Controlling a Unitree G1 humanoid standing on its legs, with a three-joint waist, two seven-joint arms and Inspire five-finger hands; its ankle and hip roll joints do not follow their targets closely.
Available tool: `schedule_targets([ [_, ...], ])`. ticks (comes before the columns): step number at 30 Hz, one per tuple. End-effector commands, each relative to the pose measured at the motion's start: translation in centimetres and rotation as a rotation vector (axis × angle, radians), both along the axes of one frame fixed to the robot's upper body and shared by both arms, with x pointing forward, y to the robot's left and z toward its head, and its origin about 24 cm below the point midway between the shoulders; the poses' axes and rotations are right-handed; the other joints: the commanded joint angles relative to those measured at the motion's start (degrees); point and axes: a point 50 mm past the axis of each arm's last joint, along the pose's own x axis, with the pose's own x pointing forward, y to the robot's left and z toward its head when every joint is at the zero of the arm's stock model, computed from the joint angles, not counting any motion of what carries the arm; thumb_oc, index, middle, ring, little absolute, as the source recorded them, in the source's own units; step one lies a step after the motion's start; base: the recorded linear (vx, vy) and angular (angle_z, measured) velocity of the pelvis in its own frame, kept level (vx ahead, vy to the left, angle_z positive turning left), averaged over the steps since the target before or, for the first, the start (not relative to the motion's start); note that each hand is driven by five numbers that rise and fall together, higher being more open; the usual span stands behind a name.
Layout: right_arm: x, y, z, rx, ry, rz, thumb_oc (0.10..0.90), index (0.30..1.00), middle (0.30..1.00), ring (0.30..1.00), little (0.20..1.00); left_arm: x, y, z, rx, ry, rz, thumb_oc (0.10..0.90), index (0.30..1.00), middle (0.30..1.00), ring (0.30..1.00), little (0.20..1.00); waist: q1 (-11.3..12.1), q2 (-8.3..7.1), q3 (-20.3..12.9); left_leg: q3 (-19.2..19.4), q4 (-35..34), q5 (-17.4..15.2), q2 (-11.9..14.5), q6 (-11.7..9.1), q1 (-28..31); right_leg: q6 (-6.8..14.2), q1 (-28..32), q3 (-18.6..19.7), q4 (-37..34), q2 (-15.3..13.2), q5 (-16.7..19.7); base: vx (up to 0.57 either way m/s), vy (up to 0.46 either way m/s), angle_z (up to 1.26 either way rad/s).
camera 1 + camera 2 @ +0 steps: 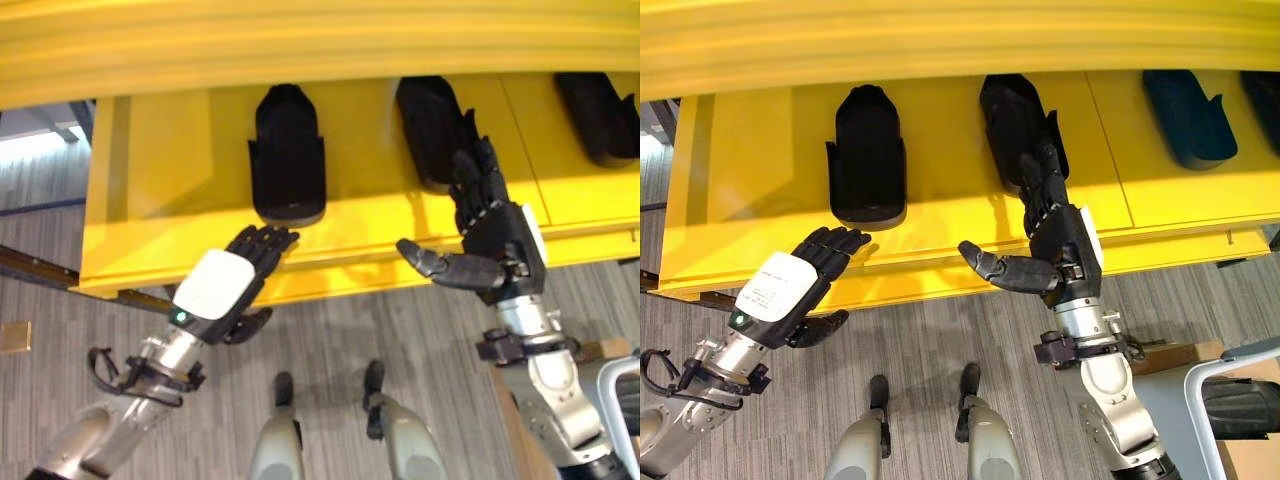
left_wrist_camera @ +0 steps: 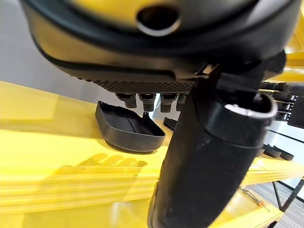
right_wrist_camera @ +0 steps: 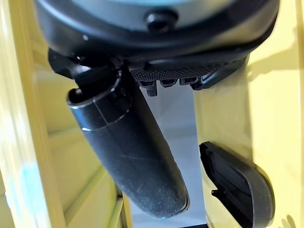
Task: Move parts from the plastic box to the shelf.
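Note:
Four dark moulded parts lie on the yellow shelf [image 1: 150,170]: one at the left [image 1: 287,160], one in the middle [image 1: 430,125] and two at the right [image 1: 600,115]. My left hand [image 1: 225,285] is open at the shelf's front edge, just below the left part, and holds nothing. The left wrist view shows that part [image 2: 128,130] past the straight fingers. My right hand [image 1: 500,235] is open too, its thumb spread sideways. Its straight fingers reach over the near end of the middle part; whether they touch it is unclear. The right wrist view shows a part [image 3: 237,183] lying beside the thumb [image 3: 133,156].
A yellow upper board [image 1: 300,40] overhangs the shelf across the top. Grey carpet [image 1: 330,330] lies below the shelf's front edge. At the lower right stand a grey plastic box with a dark part in it and a brown box [image 1: 1170,355].

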Motion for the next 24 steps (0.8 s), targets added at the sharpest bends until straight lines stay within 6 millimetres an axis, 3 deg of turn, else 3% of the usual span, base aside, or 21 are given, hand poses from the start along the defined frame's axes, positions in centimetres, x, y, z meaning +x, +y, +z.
schedule_targets([
  [1, -1.0, 0.3, 3.5, 0.043, -0.227, 0.018, 0.900, 1.000, 1.000, 1.000, 1.000, 0.4, -0.6, 1.4, -0.049, -0.083, -0.034, 0.900, 1.000, 1.000, 1.000, 1.000, -0.80, -0.69, -4.83, 1.44, -5.38, 1.19, 5.72, -0.77, 5.60, 6.98, -2.78, 1.99, 9.63, -6.23, -4.73, 0.00, 0.000, 0.00],
  [24, -1.0, 0.3, 3.4, 0.061, -0.227, 0.000, 0.900, 1.000, 1.000, 1.000, 1.000, 1.8, -0.5, -0.5, -0.103, -0.032, 0.024, 0.900, 1.000, 1.000, 1.000, 1.000, -1.58, -2.02, -4.33, 2.28, -4.54, 0.62, 6.08, -0.79, 5.11, 6.84, -3.66, 2.73, 9.60, -5.86, -4.47, 0.00, 0.001, -0.01],
])
